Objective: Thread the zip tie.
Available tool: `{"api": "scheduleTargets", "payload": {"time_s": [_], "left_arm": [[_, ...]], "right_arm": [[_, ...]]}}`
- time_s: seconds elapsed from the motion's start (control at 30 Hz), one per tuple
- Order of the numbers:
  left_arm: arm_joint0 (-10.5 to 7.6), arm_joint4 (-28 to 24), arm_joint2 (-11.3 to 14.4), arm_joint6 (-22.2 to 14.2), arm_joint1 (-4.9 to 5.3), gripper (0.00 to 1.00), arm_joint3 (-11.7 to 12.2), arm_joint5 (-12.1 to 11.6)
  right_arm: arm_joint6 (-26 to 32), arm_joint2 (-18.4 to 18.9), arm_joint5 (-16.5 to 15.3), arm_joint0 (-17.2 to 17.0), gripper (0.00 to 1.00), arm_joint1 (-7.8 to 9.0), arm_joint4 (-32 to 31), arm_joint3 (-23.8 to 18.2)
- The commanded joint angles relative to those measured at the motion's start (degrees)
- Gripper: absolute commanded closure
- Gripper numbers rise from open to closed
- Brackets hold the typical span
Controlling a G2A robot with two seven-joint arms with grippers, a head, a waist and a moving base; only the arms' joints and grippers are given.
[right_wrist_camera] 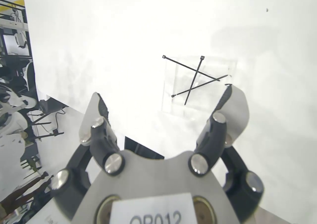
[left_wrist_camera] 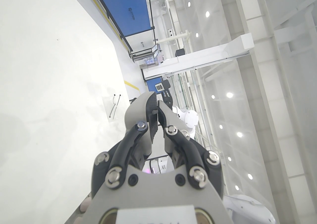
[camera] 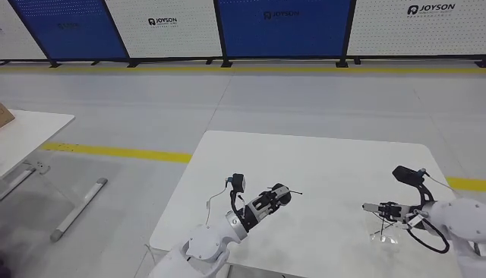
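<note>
My left gripper [camera: 281, 194] [left_wrist_camera: 157, 107] hovers over the near middle of the white table [camera: 319, 164], shut on a thin black zip tie [camera: 295, 193] whose end pokes out toward the right arm. In the left wrist view only a small bit of it shows between the pressed pads. My right gripper [camera: 372, 209] [right_wrist_camera: 164, 97] is open above the table's near right part, nothing between its fingers. Just beyond its fingertips, three black zip ties [right_wrist_camera: 195, 77] [left_wrist_camera: 114, 107] lie crossed on a clear flat tray [right_wrist_camera: 171, 106].
The clear tray [camera: 383, 236] sits close to the table's near right edge. Bare white tabletop lies between the two arms and toward the far side. Blue and white partition panels [camera: 281, 12] stand well behind the table.
</note>
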Motion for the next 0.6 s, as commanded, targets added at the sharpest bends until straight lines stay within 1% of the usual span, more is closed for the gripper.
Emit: {"api": "scheduleTargets", "payload": {"time_s": [0.0, 0.03, 0.07, 0.1, 0.13, 0.17, 0.2, 0.27, 0.37, 0.43, 0.57], "left_arm": [[0.00, 0.0, 0.0, 0.0, 0.00, 1.00, 0.0, 0.0], [0.00, 0.0, 0.0, 0.0, 0.00, 1.00, 0.0, 0.0], [0.00, 0.0, 0.0, 0.0, 0.00, 1.00, 0.0, 0.0], [0.00, 0.0, 0.0, 0.0, 0.00, 1.00, 0.0, 0.0], [0.00, 0.0, 0.0, 0.0, 0.00, 1.00, 0.0, 0.0], [0.00, 0.0, 0.0, 0.0, 0.00, 1.00, 0.0, 0.0], [0.00, 0.0, 0.0, 0.0, 0.00, 1.00, 0.0, 0.0], [0.00, 0.0, 0.0, 0.0, 0.00, 1.00, 0.0, 0.0], [0.00, 0.0, 0.0, 0.0, 0.00, 1.00, 0.0, 0.0], [0.00, 0.0, 0.0, 0.0, 0.00, 1.00, 0.0, 0.0], [0.00, 0.0, 0.0, 0.0, 0.00, 1.00, 0.0, 0.0]], "right_arm": [[0.8, -0.6, 0.2, 0.6, 0.00, 0.06, -0.4, 0.5], [0.8, -1.0, 0.3, 0.8, 0.00, 0.10, -0.7, 0.8], [0.8, -1.2, 0.5, 1.0, 0.04, 0.13, -0.8, 1.0], [0.8, -1.5, 1.0, 1.2, 0.23, 0.18, -0.8, 1.4], [0.8, -1.7, 1.1, 1.4, 0.25, 0.24, -0.9, 1.5], [0.8, -1.9, 1.2, 1.5, 0.41, 0.30, -1.0, 1.6], [0.8, -2.1, 1.3, 1.5, 0.54, 0.39, -0.9, 1.8], [0.8, -2.4, 1.7, 1.5, 0.58, 0.59, -1.2, 2.0], [0.8, -2.8, 3.4, 1.6, 0.56, 0.87, -1.3, 2.3], [0.8, -3.2, 3.4, 1.8, 0.60, 1.09, -1.0, 2.6], [0.8, -4.0, 4.2, 1.8, 0.64, 1.58, -1.5, 3.0]]}}
